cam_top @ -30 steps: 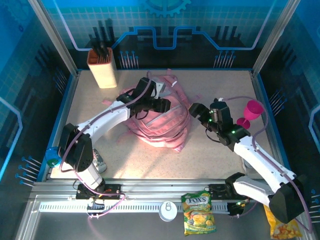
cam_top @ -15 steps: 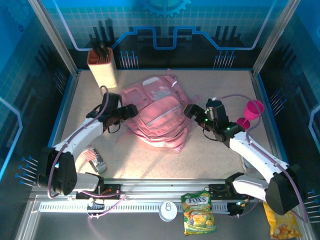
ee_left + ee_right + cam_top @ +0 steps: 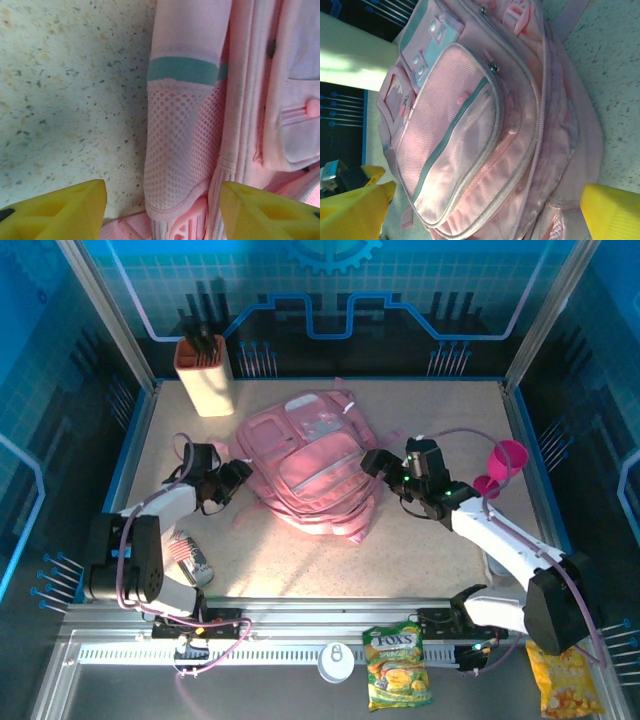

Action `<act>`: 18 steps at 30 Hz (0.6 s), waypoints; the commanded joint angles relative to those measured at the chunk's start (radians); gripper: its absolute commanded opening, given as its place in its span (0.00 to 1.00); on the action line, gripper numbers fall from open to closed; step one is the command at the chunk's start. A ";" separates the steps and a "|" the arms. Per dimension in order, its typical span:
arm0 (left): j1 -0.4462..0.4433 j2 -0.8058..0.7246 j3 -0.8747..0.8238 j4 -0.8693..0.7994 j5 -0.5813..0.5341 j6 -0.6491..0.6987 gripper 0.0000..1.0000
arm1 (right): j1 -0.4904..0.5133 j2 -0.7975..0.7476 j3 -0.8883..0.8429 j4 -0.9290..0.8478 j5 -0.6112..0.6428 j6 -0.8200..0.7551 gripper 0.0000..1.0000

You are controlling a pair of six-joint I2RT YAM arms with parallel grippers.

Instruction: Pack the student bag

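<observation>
A yellow-green foil sweets packet (image 3: 398, 668) lies at bottom centre; above it, the left gripper (image 3: 238, 478) and right gripper (image 3: 370, 462) — both with jaws apart — flank the soft pink fabric backpack (image 3: 315, 465) lying flat mid-frame on the speckled table (image 3: 440, 560).

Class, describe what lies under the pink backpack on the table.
The student bag lies flat on the speckled table, front pockets up. Around its edges, bare tabletop and its own straps show. Anything beneath it is covered by the fabric.
</observation>
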 commanded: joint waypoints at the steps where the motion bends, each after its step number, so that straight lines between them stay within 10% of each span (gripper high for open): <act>1: 0.009 0.048 0.039 0.046 0.032 -0.036 0.58 | 0.010 0.021 -0.009 0.042 -0.055 0.010 0.98; 18: -0.031 0.112 0.075 0.126 0.172 -0.057 0.11 | 0.033 0.256 0.037 0.083 -0.112 -0.025 0.79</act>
